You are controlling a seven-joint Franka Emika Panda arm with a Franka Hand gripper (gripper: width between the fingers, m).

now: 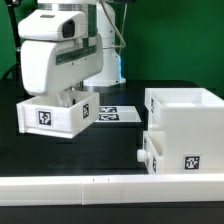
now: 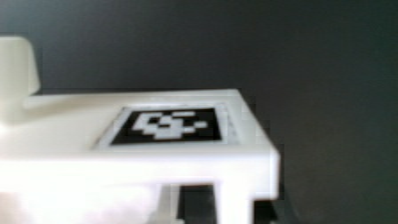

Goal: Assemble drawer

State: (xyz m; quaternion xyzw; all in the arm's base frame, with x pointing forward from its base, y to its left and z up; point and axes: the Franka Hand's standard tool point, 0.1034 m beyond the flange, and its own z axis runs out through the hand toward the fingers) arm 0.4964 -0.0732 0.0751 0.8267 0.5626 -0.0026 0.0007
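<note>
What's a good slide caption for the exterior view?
Panda arm's gripper at a tagged white drawer part, beside the drawer box.

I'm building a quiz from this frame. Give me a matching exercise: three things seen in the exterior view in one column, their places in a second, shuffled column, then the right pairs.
Things:
1. drawer box
2. cabinet frame
3. marker board

Places:
A. flat on the table, between the two white parts
B. on the exterior view's right
C. on the exterior view's left, under the robot's wrist

Pairs: 1-C, 2-B, 3-A
</note>
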